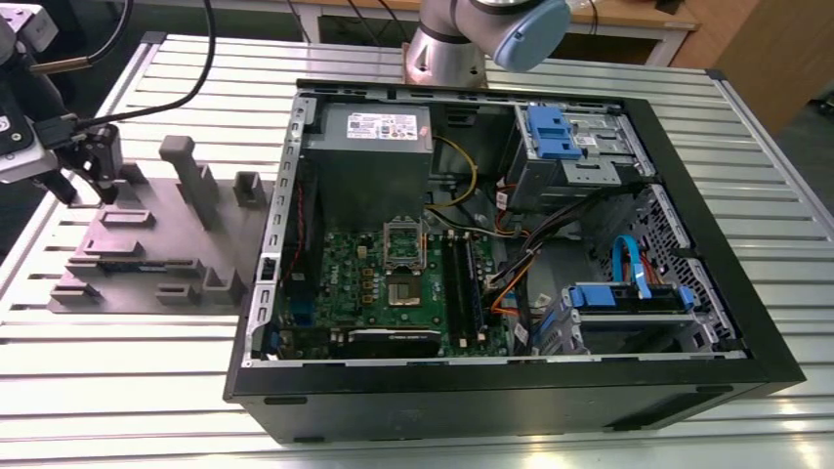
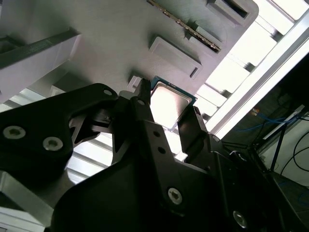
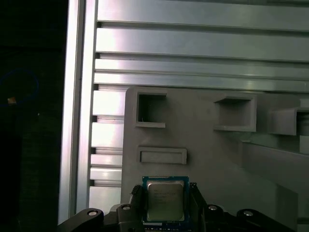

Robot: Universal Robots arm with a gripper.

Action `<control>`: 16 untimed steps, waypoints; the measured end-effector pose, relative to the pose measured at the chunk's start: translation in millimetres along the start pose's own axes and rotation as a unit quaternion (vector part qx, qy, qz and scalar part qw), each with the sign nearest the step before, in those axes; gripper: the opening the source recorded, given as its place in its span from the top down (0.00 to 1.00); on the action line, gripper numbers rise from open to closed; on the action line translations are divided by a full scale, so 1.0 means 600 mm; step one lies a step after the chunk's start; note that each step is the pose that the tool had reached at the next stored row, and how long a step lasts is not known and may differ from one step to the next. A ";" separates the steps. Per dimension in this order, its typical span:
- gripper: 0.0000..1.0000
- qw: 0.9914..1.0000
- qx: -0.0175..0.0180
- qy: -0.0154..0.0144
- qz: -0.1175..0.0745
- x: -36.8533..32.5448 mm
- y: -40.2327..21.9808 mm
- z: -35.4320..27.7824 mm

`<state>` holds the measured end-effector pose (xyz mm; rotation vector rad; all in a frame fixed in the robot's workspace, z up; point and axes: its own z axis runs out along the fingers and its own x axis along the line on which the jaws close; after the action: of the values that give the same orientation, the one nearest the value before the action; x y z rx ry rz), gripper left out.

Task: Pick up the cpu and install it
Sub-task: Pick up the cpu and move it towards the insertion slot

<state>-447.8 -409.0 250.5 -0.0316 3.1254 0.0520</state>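
Straddling the cpu [image 3: 164, 202] above the grey fixture [image 3: 212, 159], the gripper [image 3: 165, 193] is centred over it; the cpu is clamped, not merely flanked.

Robotics lab bench: robot arm [image 1: 450, 44] is standing on slotted aluminium worktop [image 1: 131, 391]; opened computer case [image 1: 729, 376] and grey fixture block [image 1: 131, 254] are lying alongside.

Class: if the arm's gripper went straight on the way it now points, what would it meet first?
Most likely the grey plastic fixture block directly ahead of the gripper. How much gap remains is unclear.
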 end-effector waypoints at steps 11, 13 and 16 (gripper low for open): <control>0.53 1.000 0.000 0.000 0.000 0.000 0.000 -0.009; 0.53 1.000 0.000 0.000 0.000 0.000 0.000 -0.011; 0.53 1.000 0.000 0.000 0.000 0.000 0.000 -0.014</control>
<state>-447.8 -409.0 258.7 -0.0317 3.1253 0.0521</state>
